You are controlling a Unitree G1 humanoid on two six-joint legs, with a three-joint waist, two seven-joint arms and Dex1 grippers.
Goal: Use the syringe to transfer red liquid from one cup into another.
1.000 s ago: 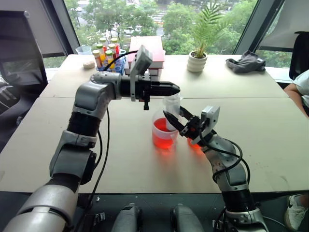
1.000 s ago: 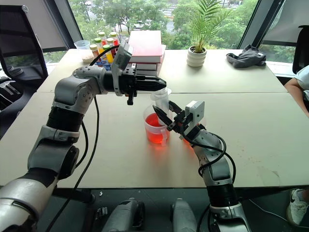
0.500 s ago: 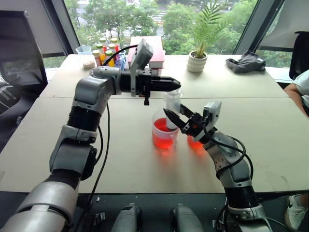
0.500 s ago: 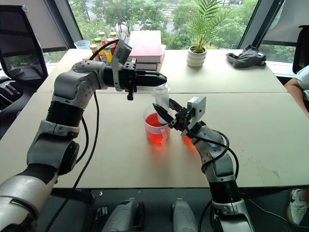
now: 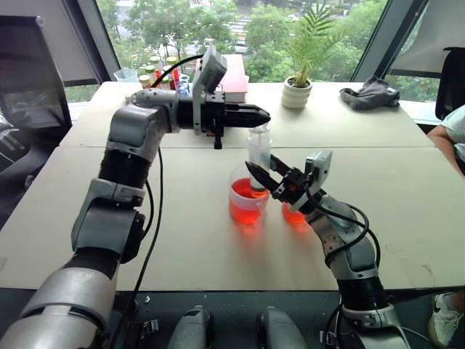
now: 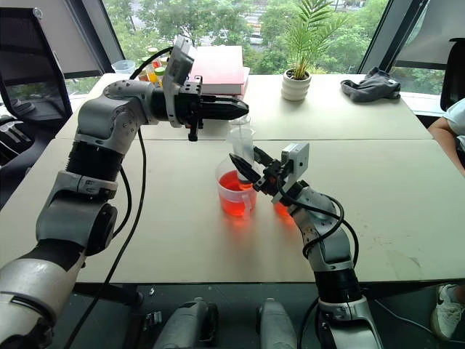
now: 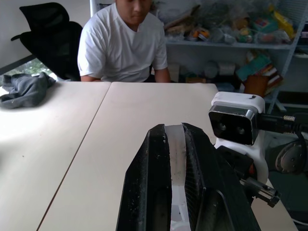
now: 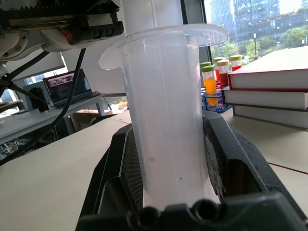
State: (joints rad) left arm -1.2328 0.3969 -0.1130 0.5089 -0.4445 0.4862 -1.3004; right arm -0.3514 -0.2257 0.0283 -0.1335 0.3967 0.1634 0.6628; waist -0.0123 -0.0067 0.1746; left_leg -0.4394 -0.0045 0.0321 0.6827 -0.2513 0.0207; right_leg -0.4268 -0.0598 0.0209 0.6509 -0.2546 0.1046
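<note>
beige tabletop (image 5: 182,240) fills the foreground, with windows and trees behind it. since a second ago the left arm has lifted a little: the left gripper (image 5: 261,115) now sits higher over the cups, and the plunger of the syringe (image 5: 257,156) stands further out of the barrel. the right arm has held its place.

near: the right gripper (image 5: 256,177) points up and toward the left, its two black fingers closed on the barrel of the syringe. in the right wrist view the clear barrel (image 8: 168,120) stands between the fingers, flange uppermost.

syringe axis: upright, long axis vertical, tip down, plunger end up. the lower end is inside the larger cup (image 5: 247,198), which stands just below and in front of the right gripper and holds red liquid (image 5: 245,192). the smaller cup (image 5: 293,214) sits just beside the larger one, under the right wrist, tinted red.

above: the left gripper lies level, pointing toward the right, its fingers shut on the top of the plunger, directly above the right gripper. the left wrist view shows a pale strip clamped between the closed fingers (image 7: 156,183).

far: beyond the grippers, a stack of books (image 5: 232,73), a rack of coloured vials (image 6: 149,71), a potted plant (image 5: 299,86) and a grey cloth (image 5: 370,94). a person (image 7: 122,43) in a white shirt sits at the table edge.
</note>
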